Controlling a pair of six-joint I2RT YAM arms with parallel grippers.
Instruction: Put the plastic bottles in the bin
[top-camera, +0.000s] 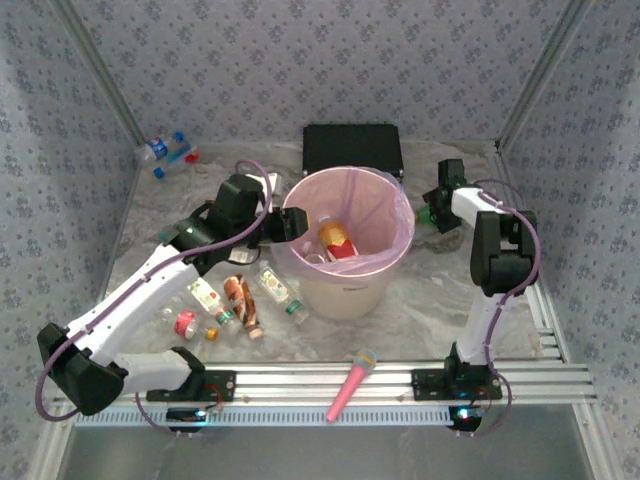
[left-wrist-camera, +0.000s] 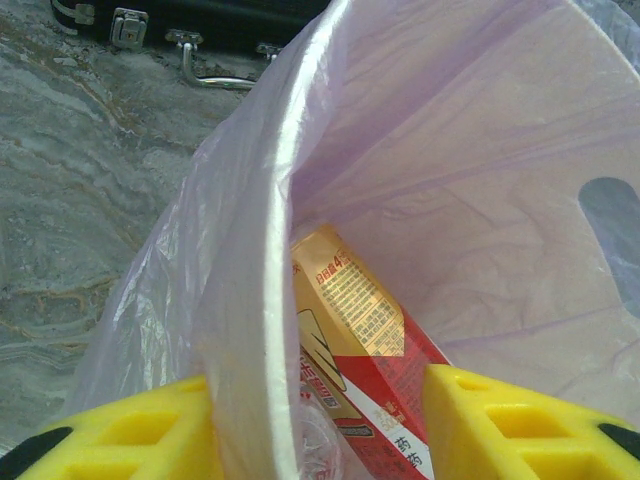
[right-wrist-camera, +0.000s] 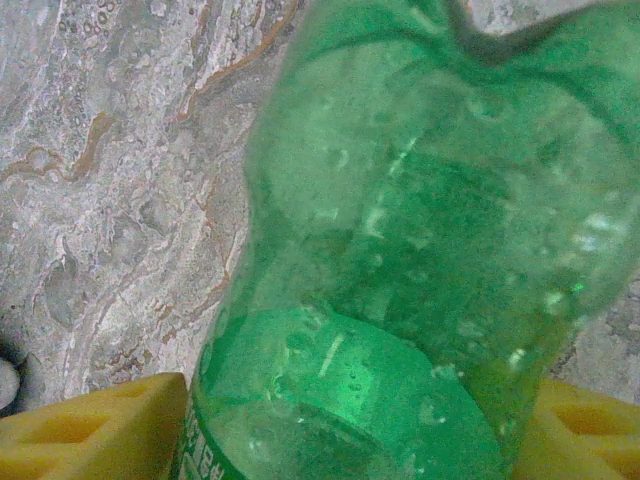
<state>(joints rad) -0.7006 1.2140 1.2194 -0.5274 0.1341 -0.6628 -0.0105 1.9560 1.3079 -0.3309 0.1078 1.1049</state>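
The bin (top-camera: 345, 290), a cream bucket with a pink bag, stands mid-table. A bottle with a red and yellow label (top-camera: 337, 240) lies inside it. My left gripper (top-camera: 290, 225) sits at the bin's left rim, open. In the left wrist view its jaws (left-wrist-camera: 320, 420) straddle the rim (left-wrist-camera: 280, 330), one finger (left-wrist-camera: 120, 430) outside and the other inside beside the labelled bottle (left-wrist-camera: 370, 340). My right gripper (top-camera: 432, 212) is at the far right, closing on a green bottle (right-wrist-camera: 420, 250) that fills the gap between its fingers (right-wrist-camera: 90, 430). Several bottles (top-camera: 240, 300) lie left of the bin.
More bottles with blue and red caps (top-camera: 165, 152) lie in the far left corner. A flat black box (top-camera: 352, 148) sits behind the bin. A pink microphone-shaped stick (top-camera: 350, 385) rests on the front rail. Patterned walls close in the table.
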